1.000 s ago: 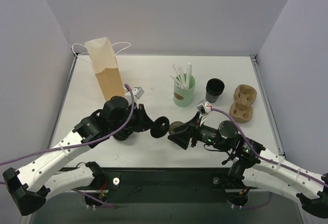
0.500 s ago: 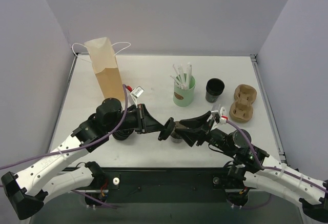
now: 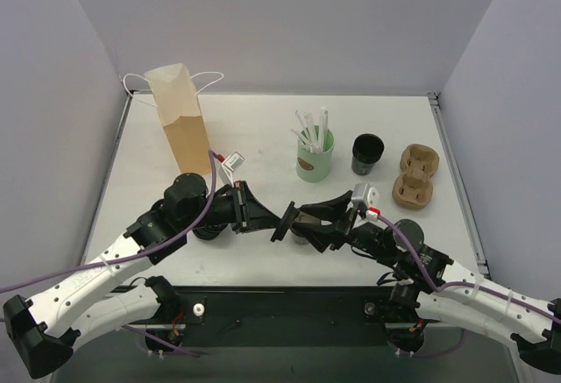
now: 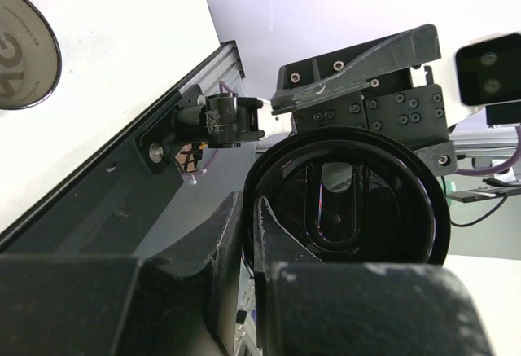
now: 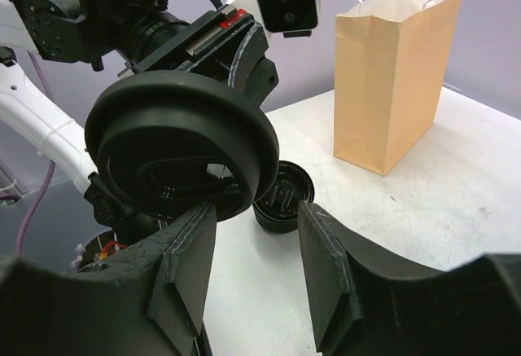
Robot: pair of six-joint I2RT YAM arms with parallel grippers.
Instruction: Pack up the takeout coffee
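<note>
Lid (image 4: 350, 201) rim pinched in left end effector (image 4: 247, 227), clearest from wrist, right end effector (image 5: 256, 217) spread.

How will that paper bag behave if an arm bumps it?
The bag stands tall on a narrow base, so it would probably tip rather than slide. It looks like thin paper, so it is likely light and easy to crumple. Its string handles would probably flop.
</note>
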